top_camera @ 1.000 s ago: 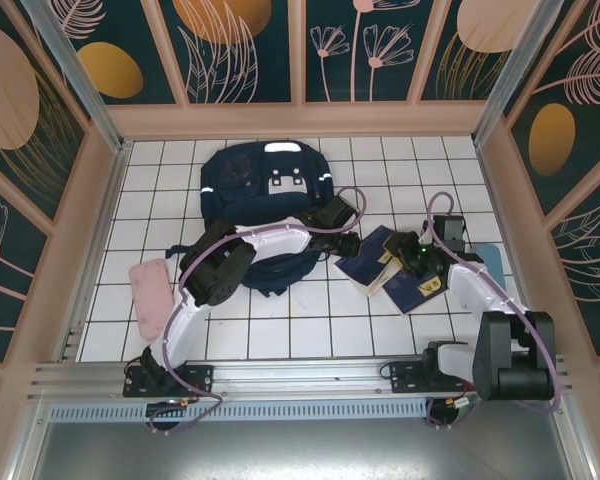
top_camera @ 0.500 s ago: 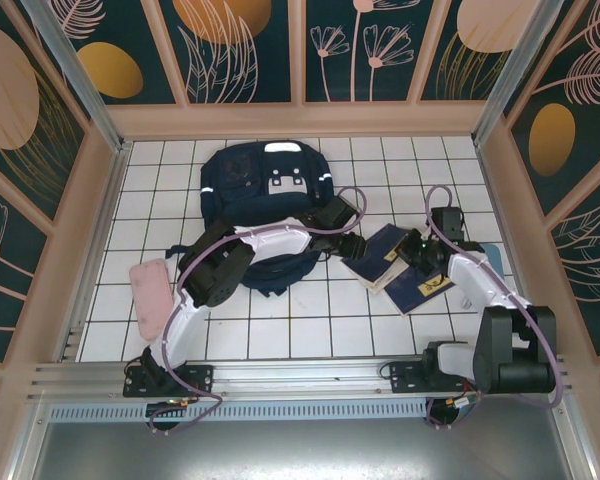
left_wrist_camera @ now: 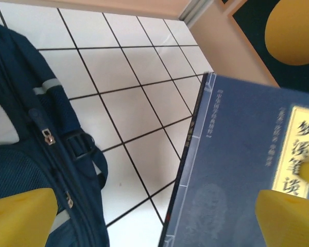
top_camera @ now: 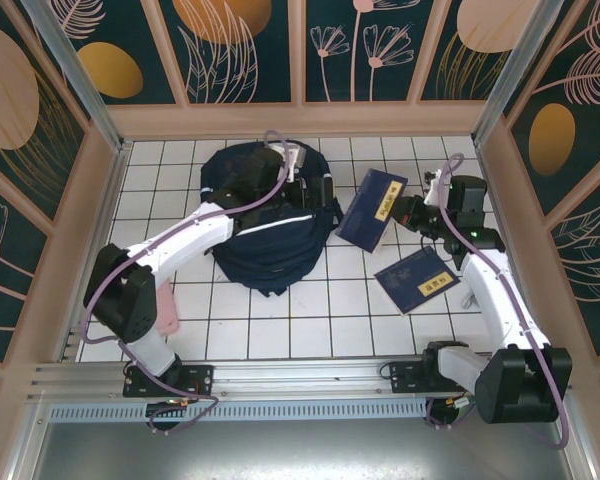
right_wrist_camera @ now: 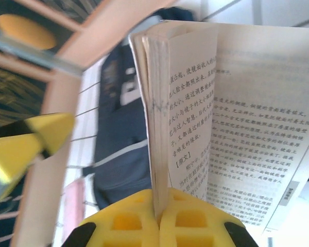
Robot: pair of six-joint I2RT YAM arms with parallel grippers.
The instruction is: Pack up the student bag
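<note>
1. Step in hand, as I judge it: carrying a book to the bag. Your right gripper point(top_camera: 408, 212) is clamped on the flat navy book with a yellow title label point(top_camera: 372, 208). The book is tilted up off the white tiled table point(top_camera: 310, 320), just beside the bag's right side. In the right wrist view the yellow pads point(right_wrist_camera: 188, 206) pinch the page block at its lower edge, and the pages hang fanned open.
2. Student bag point(top_camera: 265, 225), a large dark navy fabric backpack with a thin white stripe, lies crumpled at centre-left of the table. Whether its main compartment is open cannot be told.
3. Your left gripper point(top_camera: 310, 180) hangs over the bag's upper right corner. Its yellow fingertips point(left_wrist_camera: 20, 216) are spread as wide as they go, with nothing between them.
4. Arm poses: the left arm is stretched forward across the bag. The right arm reaches up the right side, wrist turned in toward the centre.
5. Next move, in my judgement: take hold of the book with the left gripper too and hold it up over the bag. Then slide the book in spine-first, watching the loose pages for snags.
6. Not yet packed: a second navy book with a yellow label point(top_camera: 417, 280) and a pink soft pencil case point(top_camera: 166, 308).
</note>
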